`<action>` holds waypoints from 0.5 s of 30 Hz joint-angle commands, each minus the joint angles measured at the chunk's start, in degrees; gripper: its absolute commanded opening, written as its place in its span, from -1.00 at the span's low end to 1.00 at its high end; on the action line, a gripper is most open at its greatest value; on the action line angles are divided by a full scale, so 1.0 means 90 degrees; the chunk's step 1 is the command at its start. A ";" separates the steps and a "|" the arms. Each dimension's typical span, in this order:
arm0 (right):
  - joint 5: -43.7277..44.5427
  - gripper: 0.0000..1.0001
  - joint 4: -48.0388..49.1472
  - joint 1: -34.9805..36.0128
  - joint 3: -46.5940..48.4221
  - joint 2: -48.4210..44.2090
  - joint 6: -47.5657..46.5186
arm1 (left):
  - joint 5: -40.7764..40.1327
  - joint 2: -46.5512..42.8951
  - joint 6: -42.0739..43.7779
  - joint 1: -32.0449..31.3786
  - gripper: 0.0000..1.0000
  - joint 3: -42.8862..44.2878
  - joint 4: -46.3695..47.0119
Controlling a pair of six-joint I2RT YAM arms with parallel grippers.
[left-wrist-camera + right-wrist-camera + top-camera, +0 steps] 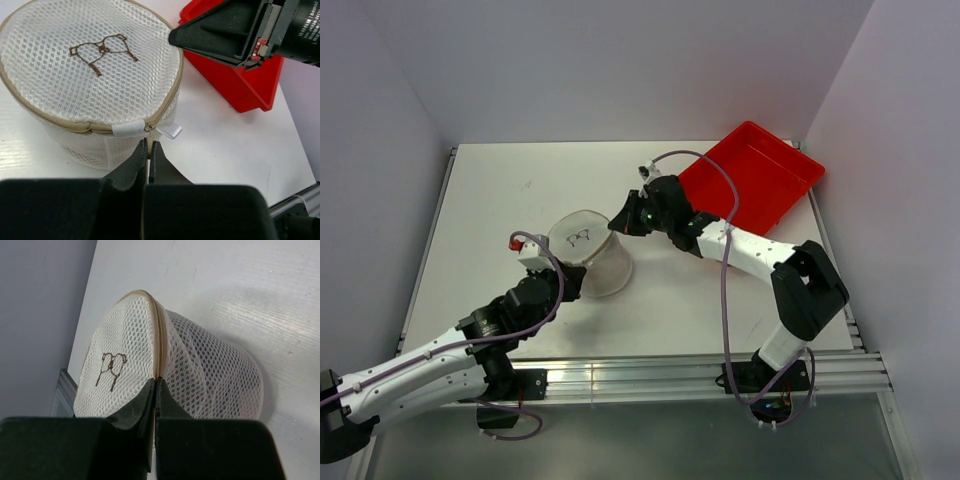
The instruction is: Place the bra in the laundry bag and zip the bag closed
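Closest in, the left end effector (148, 147) is squeezed fully shut. Its black fingertips meet on the near side of the laundry bag (90, 60), just below the tan zip seam. A thin tan sliver shows in the slit between them, so it nips the bag there. Just above the tips, a small white tab (129, 129) sits across the zip, and a white ribbon loop (170, 131) pokes out to its right.

The bag stands on the white table (225, 150) near the middle, with its round mesh lid facing up. The brown squiggle mark (102, 52) is on top of the lid. Along the stretch of rim in view the zip lies closed. What is inside cannot be made out through the mesh.

On the far side of the bag from the left arm, the right end effector (156, 385) is also clamped shut, with no gap between its fingers. Its tips pinch the tan zip line at the lid's edge. From overhead the two arms meet the bag from opposite sides, the left at its near-left side and the right at its far-right rim.

Beyond the right end effector, the red tray (755, 175) sits at the table's far right corner, well apart from the bag.
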 commanded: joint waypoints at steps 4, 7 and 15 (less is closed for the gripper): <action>0.0184 -1.00 0.0346 -0.0137 0.0324 0.0168 -0.0176 | -0.0521 -0.0121 0.0096 -0.0020 -1.00 0.0170 -0.0496; 0.0261 -1.00 0.0269 -0.0147 0.0402 0.0217 -0.0254 | -0.0745 -0.0013 0.0253 -0.0020 -1.00 0.0530 -0.0670; 0.0037 -0.99 0.0239 -0.0108 0.0558 0.0403 -0.0283 | -0.0835 -0.0228 0.0487 -0.0020 -0.80 0.0864 -0.0984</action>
